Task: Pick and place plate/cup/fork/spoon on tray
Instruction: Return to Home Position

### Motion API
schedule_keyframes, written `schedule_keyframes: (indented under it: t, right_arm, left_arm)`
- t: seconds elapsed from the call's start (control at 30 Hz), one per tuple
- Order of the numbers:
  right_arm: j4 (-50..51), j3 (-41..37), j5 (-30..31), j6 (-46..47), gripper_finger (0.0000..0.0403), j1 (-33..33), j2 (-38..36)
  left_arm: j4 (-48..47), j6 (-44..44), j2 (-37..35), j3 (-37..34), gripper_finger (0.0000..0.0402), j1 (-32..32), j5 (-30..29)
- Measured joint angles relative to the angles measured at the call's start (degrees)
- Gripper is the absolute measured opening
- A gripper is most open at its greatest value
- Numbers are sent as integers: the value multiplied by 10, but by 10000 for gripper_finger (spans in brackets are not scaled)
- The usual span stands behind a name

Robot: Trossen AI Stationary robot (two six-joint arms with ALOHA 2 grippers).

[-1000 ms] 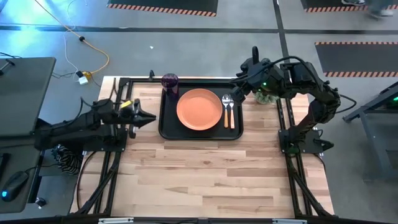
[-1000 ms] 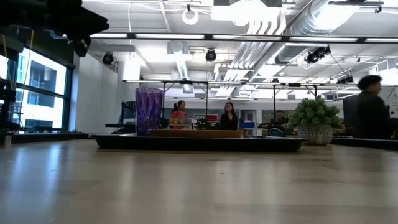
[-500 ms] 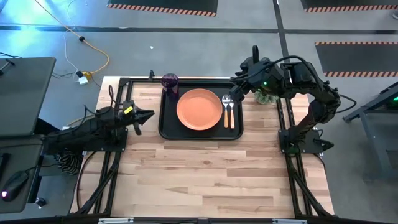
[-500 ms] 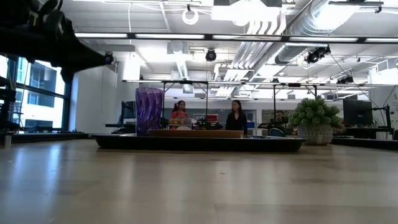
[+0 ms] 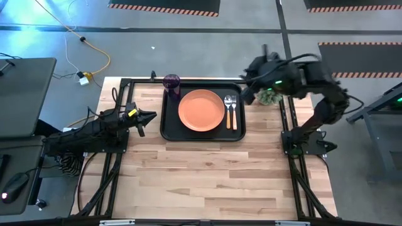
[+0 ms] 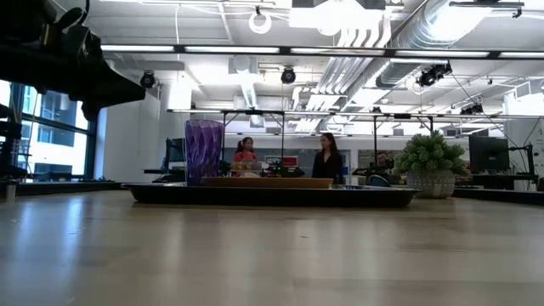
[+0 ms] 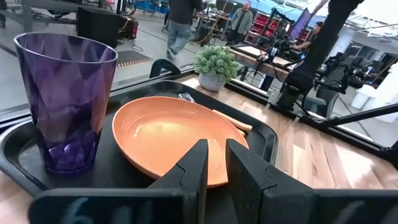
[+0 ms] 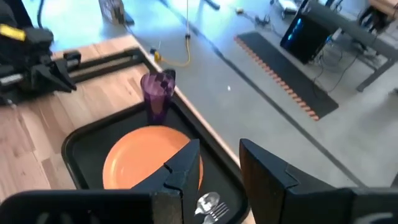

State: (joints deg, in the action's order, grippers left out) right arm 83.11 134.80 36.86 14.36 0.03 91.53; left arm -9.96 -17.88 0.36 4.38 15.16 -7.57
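Note:
The black tray [image 5: 168, 125] lies at the far middle of the table. On it are the orange plate [image 5: 201, 110], the purple cup [image 5: 171, 82] upright at its far left corner, and the spoon [image 5: 228, 108] and fork [image 5: 235, 113] side by side to the right of the plate. My left gripper [image 5: 148, 115] is shut and empty just left of the tray; its wrist view shows the cup [image 7: 65, 99] and plate [image 7: 171, 137] ahead. My right gripper [image 5: 247, 76] is open and empty, above the tray's far right corner, looking down on the plate [image 8: 146, 162].
A small green potted plant [image 5: 270, 96] stands just right of the tray, under my right arm; it also shows in the low view [image 6: 429, 163]. People stand in the room beyond the table [image 6: 327, 157]. Bare wood lies on the near half of the table [image 5: 207, 182].
My right gripper has gone up and toward the table's far right corner, away from the fork and spoon. My left arm has sunk lower, its gripper staying just left of the tray. The things on the tray have kept still.

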Motion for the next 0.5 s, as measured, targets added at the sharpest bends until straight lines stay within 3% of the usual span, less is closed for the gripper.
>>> schedule_keyframes:
  t: [0.27, 0.37, 0.5]
  right_arm:
    - [-1, -25, -2, -25, 106, 5, -107]
    - [-24, -106, 2, -20, 106, 11, -168]
    - [-133, -278, -3, -13, 106, 22, -268]
  left_arm:
    - [0, 0, 0, 0, 46, 0, 2]
    - [0, 0, 0, 0, 46, 0, 2]
    - [0, 0, 0, 0, 46, 0, 2]
